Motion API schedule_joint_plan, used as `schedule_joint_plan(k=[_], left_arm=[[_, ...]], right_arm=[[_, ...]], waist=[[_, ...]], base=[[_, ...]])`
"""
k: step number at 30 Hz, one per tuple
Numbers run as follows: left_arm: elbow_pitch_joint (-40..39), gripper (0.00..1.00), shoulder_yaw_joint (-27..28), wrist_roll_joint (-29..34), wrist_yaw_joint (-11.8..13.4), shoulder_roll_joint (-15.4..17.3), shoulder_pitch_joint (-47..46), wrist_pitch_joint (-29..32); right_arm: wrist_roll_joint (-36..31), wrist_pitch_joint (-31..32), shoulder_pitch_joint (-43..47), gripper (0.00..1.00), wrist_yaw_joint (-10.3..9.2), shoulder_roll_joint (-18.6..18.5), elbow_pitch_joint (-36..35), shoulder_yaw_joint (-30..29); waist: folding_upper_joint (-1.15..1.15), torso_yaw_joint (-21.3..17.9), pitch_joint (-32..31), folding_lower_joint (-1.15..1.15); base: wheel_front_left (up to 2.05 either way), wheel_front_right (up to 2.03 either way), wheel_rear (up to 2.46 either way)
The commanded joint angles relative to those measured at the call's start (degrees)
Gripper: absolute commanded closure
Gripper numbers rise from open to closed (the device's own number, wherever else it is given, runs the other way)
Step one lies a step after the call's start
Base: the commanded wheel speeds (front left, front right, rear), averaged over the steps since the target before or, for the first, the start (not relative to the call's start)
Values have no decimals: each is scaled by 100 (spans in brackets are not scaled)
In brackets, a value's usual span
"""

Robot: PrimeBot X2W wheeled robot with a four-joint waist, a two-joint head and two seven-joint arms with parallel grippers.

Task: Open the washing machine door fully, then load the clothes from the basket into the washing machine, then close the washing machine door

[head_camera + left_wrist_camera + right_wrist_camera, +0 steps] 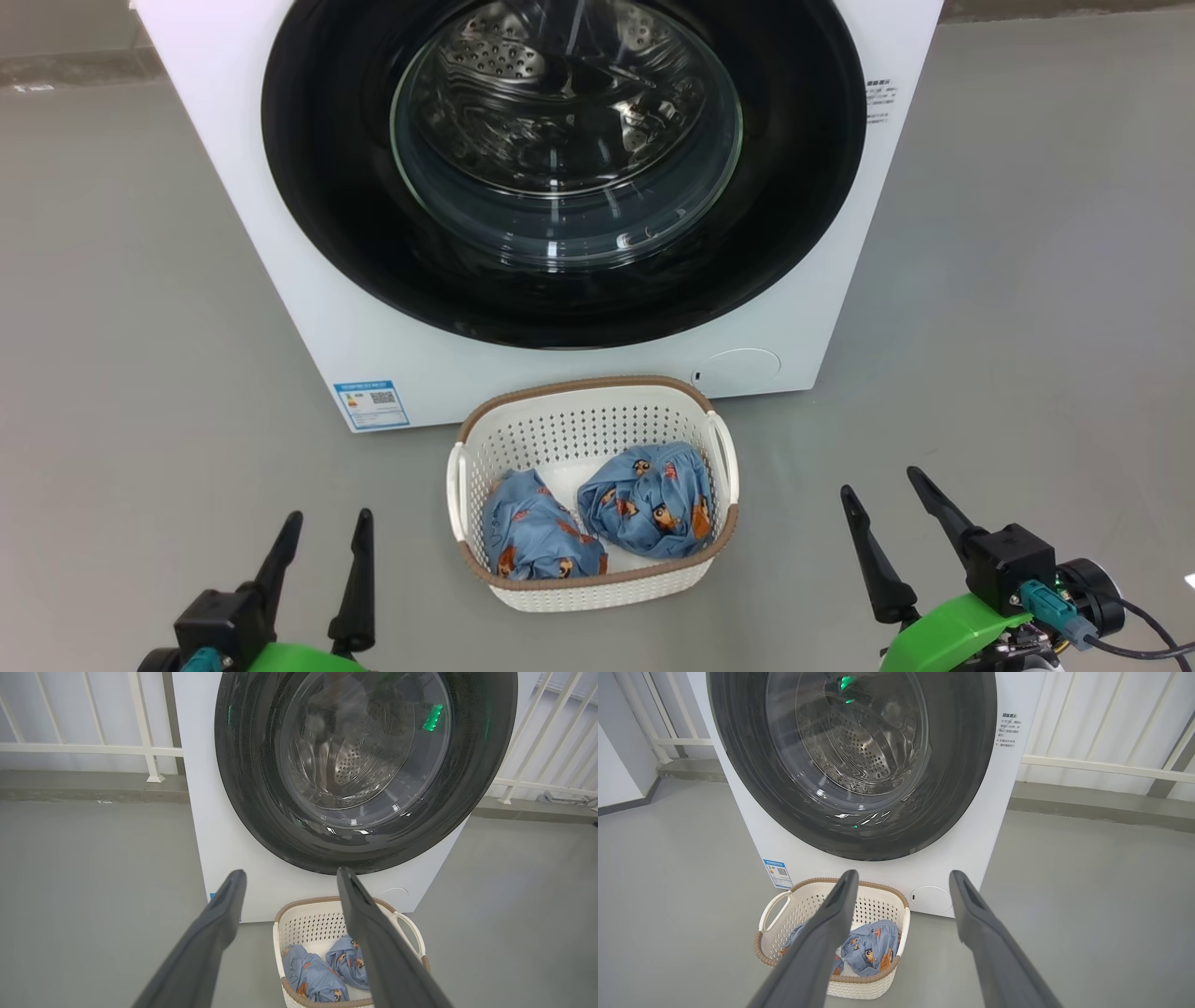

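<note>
A: How did the grippers stand?
B: Both were spread wide and held nothing. In the head view the left gripper (329, 513) sat low on the left and the right gripper (878, 480) low on the right. Their fingers pointed toward the machine, and each was well apart from the basket (597, 385) between them.

A: And the clothes?
B: The clothes (644, 509) were two blue printed bundles lying side by side in the basket, toward its near side. The basket stood on the grey floor (140, 327) just in front of the washing machine (345, 327). I couldn't tell whether it touched the front.

A: The door?
B: The washing machine door (327, 140) was slightly ajar, and the steel drum (523, 56) showed through its glass.

A: What did the wrist views add?
B: The room behind. Each looked between its own fingers at the door and took in a white railing (93, 749) and a low kerb (1087, 802) past the machine. The head view, looking down, had the energy sticker (372, 403) and round flap (742, 364) at the machine's foot.

A: Room to move?
B: Open floor stretched on either side of the machine and the basket.
</note>
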Motion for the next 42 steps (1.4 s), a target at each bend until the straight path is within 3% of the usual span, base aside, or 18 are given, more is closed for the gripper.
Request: schedule_joint_plan(k=[1,22,42], left_arm=[[-100,0,181,-5,43,76,-275,-53],[-27,0,116,171,25,76,-351,-53],[-103,0,185,143,0,75,-404,-54]], right_arm=[[-6,-68,-170,0,9,3,-155,128],[44,-84,-193,0,9,5,-187,110],[83,-127,-235,0,9,5,-189,65]], waist=[[0,1,4,0],[0,21,56,0],[0,5,124,0]], base=[[0,0,0],[11,11,-22],[109,109,-217]])
